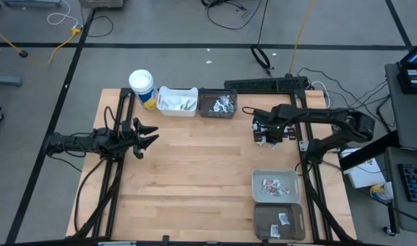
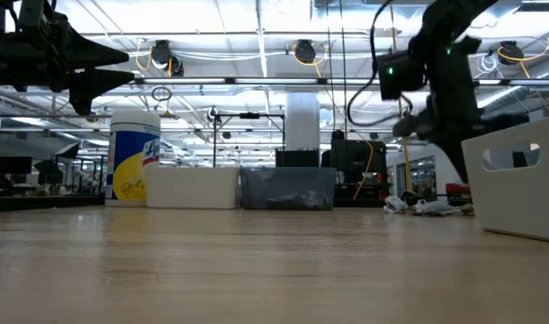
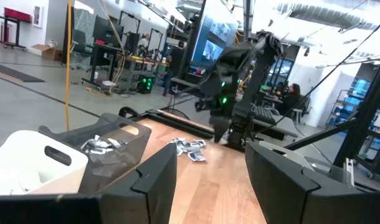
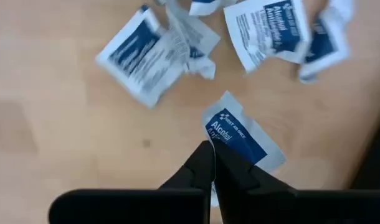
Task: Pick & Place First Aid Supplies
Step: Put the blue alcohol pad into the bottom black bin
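Right gripper point(image 4: 213, 149) clamps a blue-print packet point(image 4: 240, 134) by its corner, bare wood beside; left gripper point(image 1: 148, 136) stands apart.

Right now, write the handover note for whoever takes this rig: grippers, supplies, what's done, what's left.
Right gripper: shut on a blue-printed alcohol packet, low over the loose pile of packets on the table's far right.
Left gripper: open, empty, hovering at the table's left side.
Supplies: some lie in the white bin and dark bin at the far edge; others in the grey bin and dark bin at the near right.
Done: several packets binned.
Left: lift and bin the pinched packet, then clear the rest of the pile.
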Robot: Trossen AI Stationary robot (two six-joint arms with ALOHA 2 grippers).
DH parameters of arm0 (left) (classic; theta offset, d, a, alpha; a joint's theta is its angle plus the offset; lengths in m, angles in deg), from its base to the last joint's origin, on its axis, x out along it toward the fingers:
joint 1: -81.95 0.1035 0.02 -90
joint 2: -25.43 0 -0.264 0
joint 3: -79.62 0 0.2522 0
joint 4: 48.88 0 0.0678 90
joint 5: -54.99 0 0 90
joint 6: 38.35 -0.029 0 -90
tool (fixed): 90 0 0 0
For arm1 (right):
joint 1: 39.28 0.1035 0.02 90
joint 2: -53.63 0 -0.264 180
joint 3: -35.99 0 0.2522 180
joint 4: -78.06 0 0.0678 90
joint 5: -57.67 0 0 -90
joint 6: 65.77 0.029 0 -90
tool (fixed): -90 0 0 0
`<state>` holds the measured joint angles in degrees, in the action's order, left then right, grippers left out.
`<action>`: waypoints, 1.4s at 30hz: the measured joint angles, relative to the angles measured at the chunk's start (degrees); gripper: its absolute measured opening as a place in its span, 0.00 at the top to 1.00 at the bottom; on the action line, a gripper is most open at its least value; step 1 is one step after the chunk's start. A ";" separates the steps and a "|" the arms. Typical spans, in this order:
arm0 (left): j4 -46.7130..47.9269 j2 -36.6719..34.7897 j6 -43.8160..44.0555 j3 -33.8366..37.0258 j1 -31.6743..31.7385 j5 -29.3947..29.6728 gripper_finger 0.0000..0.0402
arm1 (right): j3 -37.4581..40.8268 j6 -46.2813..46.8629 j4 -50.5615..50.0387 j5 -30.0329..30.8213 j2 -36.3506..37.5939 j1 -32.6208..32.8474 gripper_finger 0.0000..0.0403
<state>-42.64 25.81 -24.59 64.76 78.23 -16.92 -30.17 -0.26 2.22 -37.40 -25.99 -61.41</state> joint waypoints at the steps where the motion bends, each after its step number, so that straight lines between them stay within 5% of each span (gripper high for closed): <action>1: -0.01 0.00 0.00 0.00 0.01 0.00 0.51 | -1.35 -1.26 -1.91 -0.08 0.71 0.27 0.99; 9: 0.00 -0.01 0.00 0.00 0.01 0.00 0.51 | -10.99 -10.57 -14.73 -1.11 5.88 2.88 1.00; 18: -0.01 -0.01 0.01 0.00 0.01 0.00 0.51 | -13.16 -11.65 -23.36 -1.00 9.23 7.50 1.00; 32: -0.01 -0.01 0.00 0.00 0.01 0.00 0.51 | -13.19 36.01 -14.77 -2.70 6.56 54.13 1.00; 42: 0.01 0.00 0.00 0.00 0.02 0.00 0.51 | -22.98 55.02 -8.77 0.63 -6.71 71.55 1.00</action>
<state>-42.63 25.81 -24.59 64.76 78.24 -16.92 -53.15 54.76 -6.55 -36.77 -32.70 10.14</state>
